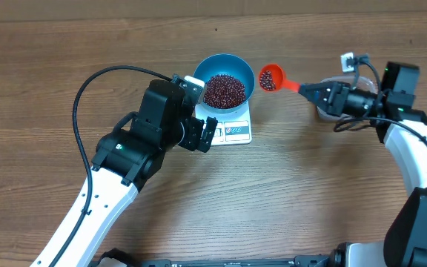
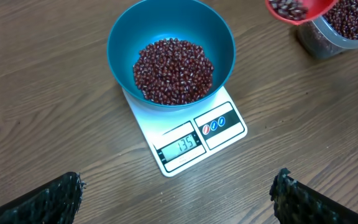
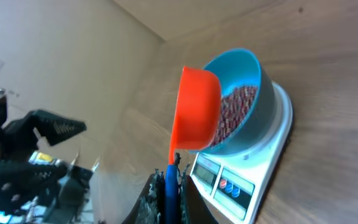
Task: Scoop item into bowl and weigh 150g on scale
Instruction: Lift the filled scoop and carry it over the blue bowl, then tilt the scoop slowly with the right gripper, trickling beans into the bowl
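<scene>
The blue bowl [image 1: 230, 61] stands on the white scale [image 1: 237, 131] and holds a heap of dark red beans [image 1: 224, 90]. In the left wrist view the bowl [image 2: 124, 43], its beans [image 2: 174, 70] and the scale [image 2: 219, 134] lie ahead, and the display reads 135. My right gripper [image 1: 311, 91] is shut on the handle of an orange scoop [image 1: 270, 77], which holds some beans and hangs just right of the bowl. In the right wrist view the scoop [image 3: 196, 109] sits beside the bowl [image 3: 257, 74]. My left gripper [image 1: 206, 135] is open at the scale's front left, holding nothing.
A clear plastic tub [image 2: 344, 31] with more beans stands right of the scale, partly under my right gripper. The scoop's cup [image 2: 297, 9] shows at the top right of the left wrist view. Bare wooden tabletop [image 1: 302, 185] surrounds everything.
</scene>
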Available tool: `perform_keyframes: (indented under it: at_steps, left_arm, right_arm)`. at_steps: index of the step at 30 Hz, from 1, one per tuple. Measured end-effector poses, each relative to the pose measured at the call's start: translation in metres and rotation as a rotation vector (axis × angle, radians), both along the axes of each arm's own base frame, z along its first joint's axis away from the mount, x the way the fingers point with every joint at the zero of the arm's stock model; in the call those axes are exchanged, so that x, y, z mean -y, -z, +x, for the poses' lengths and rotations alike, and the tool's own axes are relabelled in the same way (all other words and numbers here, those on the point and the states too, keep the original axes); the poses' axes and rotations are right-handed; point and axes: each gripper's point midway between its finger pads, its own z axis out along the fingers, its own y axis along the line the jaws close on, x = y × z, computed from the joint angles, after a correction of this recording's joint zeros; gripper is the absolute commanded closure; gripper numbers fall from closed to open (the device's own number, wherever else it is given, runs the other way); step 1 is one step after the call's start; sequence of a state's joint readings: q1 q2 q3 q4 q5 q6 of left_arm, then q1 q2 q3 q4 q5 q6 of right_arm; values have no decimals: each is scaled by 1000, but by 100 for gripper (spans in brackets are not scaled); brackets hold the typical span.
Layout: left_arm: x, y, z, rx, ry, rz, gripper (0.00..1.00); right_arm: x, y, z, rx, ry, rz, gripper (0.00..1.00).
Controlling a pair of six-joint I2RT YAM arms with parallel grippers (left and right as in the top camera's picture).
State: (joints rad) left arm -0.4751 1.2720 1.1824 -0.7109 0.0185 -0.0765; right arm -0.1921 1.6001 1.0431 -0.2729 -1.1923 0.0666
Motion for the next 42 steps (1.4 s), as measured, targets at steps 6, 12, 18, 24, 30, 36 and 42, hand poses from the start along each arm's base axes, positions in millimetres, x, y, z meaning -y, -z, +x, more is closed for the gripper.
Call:
perform_keyframes:
  at_steps: [6, 12, 18, 24, 30, 36, 42]
  left_arm:
    - [0, 0, 0, 0, 0, 0, 0]
    - [0, 0, 0, 0, 0, 0, 0]
    - [0, 0, 0, 0, 0, 0, 0]
    - [0, 0, 0, 0, 0, 0, 0]
    - [0, 0, 0, 0, 0, 0, 0]
    - [0, 0, 0, 0, 0, 0, 1]
    - [0, 0, 0, 0, 0, 0, 0]
  right_arm:
    - [-27, -5, 12, 45, -4, -35, 96]
    - [-50, 2, 18, 61, 11, -105, 96]
    - [-74, 12, 20, 227, -36, -263, 96]
    - [-94, 15, 14, 473, -156, -401, 96]
    - [-89, 18, 21, 557, -155, -480, 96]
    - [-87, 19, 23, 606, -165, -522, 96]
    - [-87, 20, 24, 621, -170, -535, 96]
